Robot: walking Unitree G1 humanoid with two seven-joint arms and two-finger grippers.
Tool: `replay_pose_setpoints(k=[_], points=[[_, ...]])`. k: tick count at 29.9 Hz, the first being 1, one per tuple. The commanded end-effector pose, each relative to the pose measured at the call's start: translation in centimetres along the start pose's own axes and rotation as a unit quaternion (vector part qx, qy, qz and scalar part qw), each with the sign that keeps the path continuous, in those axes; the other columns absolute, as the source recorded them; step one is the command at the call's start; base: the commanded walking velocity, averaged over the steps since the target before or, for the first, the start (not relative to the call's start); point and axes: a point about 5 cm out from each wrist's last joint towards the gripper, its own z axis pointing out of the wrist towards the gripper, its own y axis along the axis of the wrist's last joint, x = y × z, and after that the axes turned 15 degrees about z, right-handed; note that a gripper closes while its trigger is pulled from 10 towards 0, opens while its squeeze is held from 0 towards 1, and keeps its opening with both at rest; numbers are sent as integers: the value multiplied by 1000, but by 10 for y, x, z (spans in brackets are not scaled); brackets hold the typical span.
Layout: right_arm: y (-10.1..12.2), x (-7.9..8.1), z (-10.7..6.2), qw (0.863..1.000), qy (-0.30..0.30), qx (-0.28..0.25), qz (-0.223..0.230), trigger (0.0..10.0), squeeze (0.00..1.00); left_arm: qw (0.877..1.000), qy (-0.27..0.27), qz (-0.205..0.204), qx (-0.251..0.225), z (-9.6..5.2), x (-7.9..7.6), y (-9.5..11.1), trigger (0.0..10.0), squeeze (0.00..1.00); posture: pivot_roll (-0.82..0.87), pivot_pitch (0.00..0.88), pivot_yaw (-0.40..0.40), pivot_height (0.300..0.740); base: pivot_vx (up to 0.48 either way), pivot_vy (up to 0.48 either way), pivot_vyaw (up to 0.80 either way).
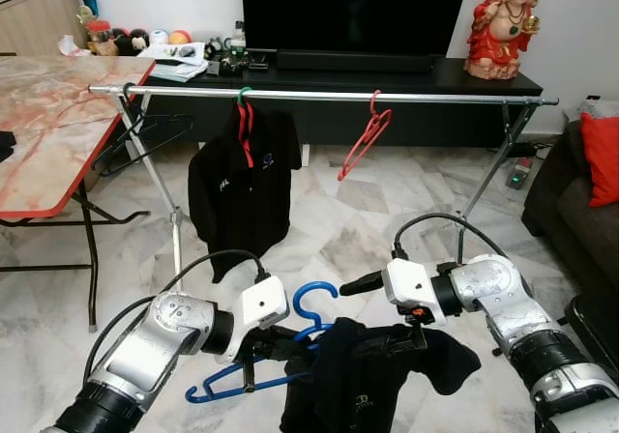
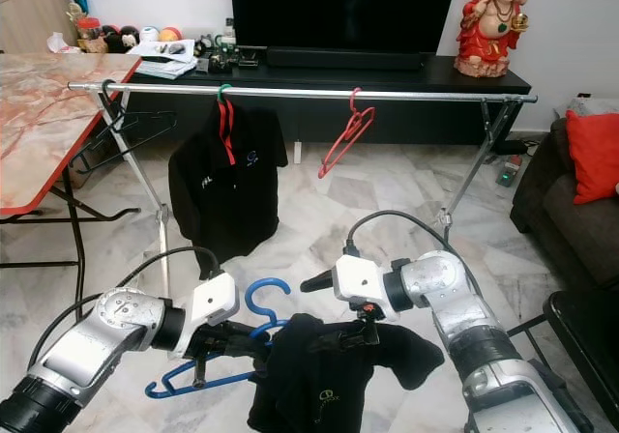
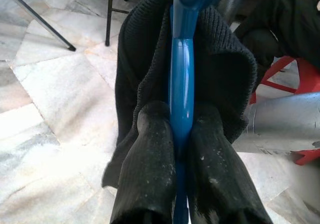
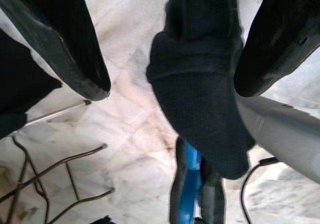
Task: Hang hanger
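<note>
In the left eye view, a shiny metal rail (image 1: 319, 95) on crossed legs spans the room above a veined marble floor (image 1: 338, 220). A black shirt (image 1: 244, 187) hangs from it near the left end, and a bare red hanger (image 1: 365, 141) hangs tilted at mid-rail. Low in front, both silver arms bend inward. The left gripper (image 1: 280, 344) is clamped on a glossy blue plastic hanger (image 1: 311, 309) with a curled hook, and a dark knit garment (image 1: 363, 375) is draped over it. The right gripper (image 1: 418, 337) points down at the garment's shoulder.

In the left wrist view, two dusty black fingers (image 3: 147, 164) press the blue bar from both sides, ribbed fabric bunched just beyond.

In the right wrist view, the spread fingers (image 4: 60, 44) straddle a fold of cloth without pinching it.
</note>
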Motion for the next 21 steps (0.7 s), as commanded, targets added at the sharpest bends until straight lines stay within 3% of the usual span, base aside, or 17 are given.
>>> replay_pose_setpoints(k=[1,7,21], points=[[3,0,-1,1000,16,1,-3,10000,0,999,-5,35,-11,-1,6,16,10000,0,16,14,-60,740,0,0,0],[-5,4,3,999,37,26,1,10000,0,999,-9,49,-9,1,7,22,10000,0,17,16,-61,740,0,0,0],[-3,2,11,999,33,19,6,10000,0,998,-14,62,-10,1,7,27,10000,0,22,19,-65,740,0,0,0]])
